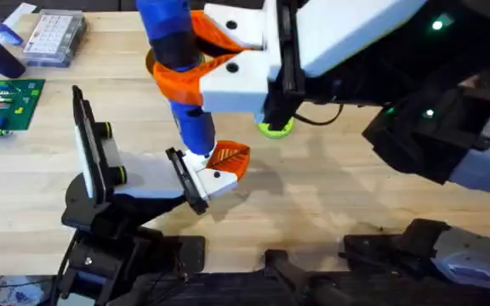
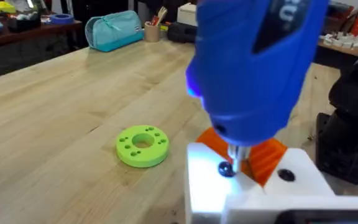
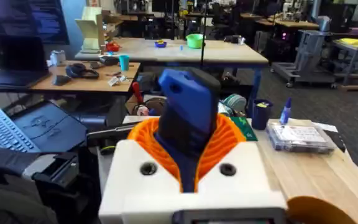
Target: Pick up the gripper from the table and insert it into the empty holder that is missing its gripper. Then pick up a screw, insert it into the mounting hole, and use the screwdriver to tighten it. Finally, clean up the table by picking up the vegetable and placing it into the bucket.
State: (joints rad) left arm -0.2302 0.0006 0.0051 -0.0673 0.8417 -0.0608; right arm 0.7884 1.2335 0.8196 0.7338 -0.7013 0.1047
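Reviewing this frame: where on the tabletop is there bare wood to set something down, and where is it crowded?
Bare wood lies between the green circuit board and the tall black plate with yellow-rimmed knobs, and right of the small orange ribbed gripper. It is crowded where the bright-blue screwdriver meets the white angled holder.

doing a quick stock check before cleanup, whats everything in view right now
screwdriver: 1, blue, upright, tip down at the gripper's white base
gripper: 1, orange on a white base, at the holder's end
holder: 1, white arm on a black stand, near left
tall plate: 1, black with yellow knobs, left of the holder's arm
disc: 1, lime green with holes, flat on the table near the gripper
box: 1, clear, far left corner
circuit board: 1, green, left edge
table: 1, light wood
right claw: 1, white with orange pads, shut on the screwdriver
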